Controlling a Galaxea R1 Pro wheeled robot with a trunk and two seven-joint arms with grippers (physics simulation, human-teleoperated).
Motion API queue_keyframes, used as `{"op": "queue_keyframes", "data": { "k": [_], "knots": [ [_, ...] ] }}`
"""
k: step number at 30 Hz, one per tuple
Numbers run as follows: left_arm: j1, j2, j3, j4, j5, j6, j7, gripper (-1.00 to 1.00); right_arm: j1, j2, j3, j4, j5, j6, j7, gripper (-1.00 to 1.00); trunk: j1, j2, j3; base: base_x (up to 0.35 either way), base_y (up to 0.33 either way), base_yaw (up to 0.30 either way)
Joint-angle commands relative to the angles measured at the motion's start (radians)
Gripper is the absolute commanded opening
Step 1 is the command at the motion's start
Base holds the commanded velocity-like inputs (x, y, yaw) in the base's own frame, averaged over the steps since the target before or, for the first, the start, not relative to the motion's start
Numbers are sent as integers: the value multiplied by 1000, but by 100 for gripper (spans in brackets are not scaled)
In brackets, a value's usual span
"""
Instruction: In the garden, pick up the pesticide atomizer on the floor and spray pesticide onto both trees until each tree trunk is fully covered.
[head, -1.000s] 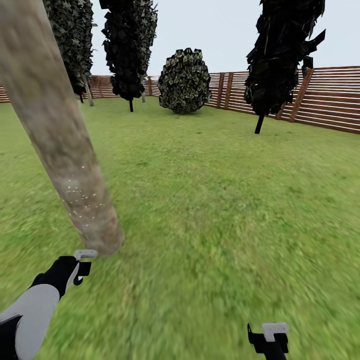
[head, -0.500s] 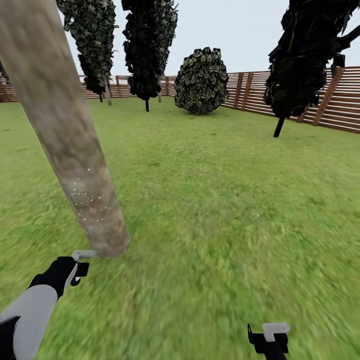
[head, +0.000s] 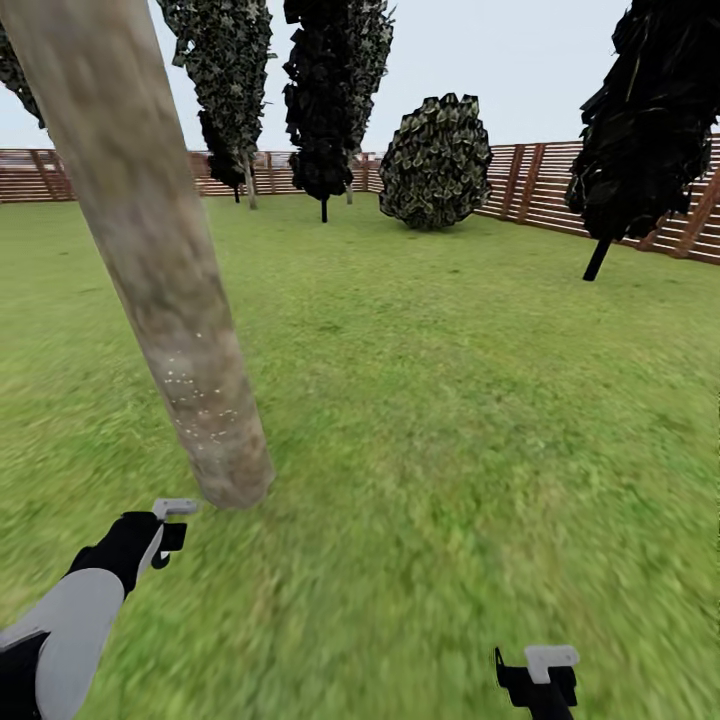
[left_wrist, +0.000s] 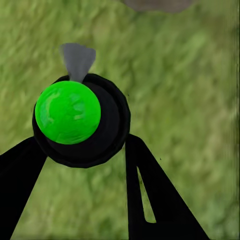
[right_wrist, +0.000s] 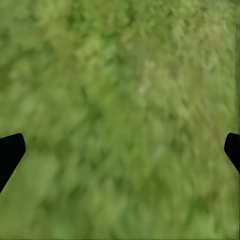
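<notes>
A thick pale grey-brown tree trunk (head: 150, 260) leans across the head view's left, rising from the lawn (head: 450, 420). Fine white pesticide specks (head: 205, 400) dot its lower part. My left gripper (head: 168, 530) hangs just in front of the trunk's foot. In the left wrist view it (left_wrist: 82, 142) is shut on the pesticide atomizer (left_wrist: 70, 112), seen end-on as a bright green disc in a black ring with a grey nozzle. My right gripper (head: 540, 680) is low at the right, and its wrist view shows it (right_wrist: 120, 150) open over bare grass.
Black-foliaged conifers (head: 325, 90) (head: 650, 130) and a round bush (head: 437, 160) stand farther back on the grass. A brown slatted fence (head: 540, 185) closes off the far side. Open lawn stretches ahead and to the right of the trunk.
The whole head view has shifted, so the trunk, conifers and fence all sit further right in the picture. Both grippers keep their places; the left still holds the atomizer.
</notes>
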Motion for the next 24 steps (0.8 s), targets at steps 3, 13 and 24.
{"op": "queue_keyframes", "data": {
  "k": [3,13,24],
  "knots": [
    [-1,-1,8,-3,-9,4,-5,-100,-1,0,-5,2,11,-3,-5,100,0,0,-1,86,-265,2],
    [-1,-1,8,-4,-9,4,-5,-100,-1,0,-5,2,11,-2,-5,100,0,0,-1,86,-265,0],
    [-1,-1,8,-2,-9,1,-6,-100,-1,1,-5,2,11,-3,-5,100,0,0,-1,86,-265,44]
  ]
}}
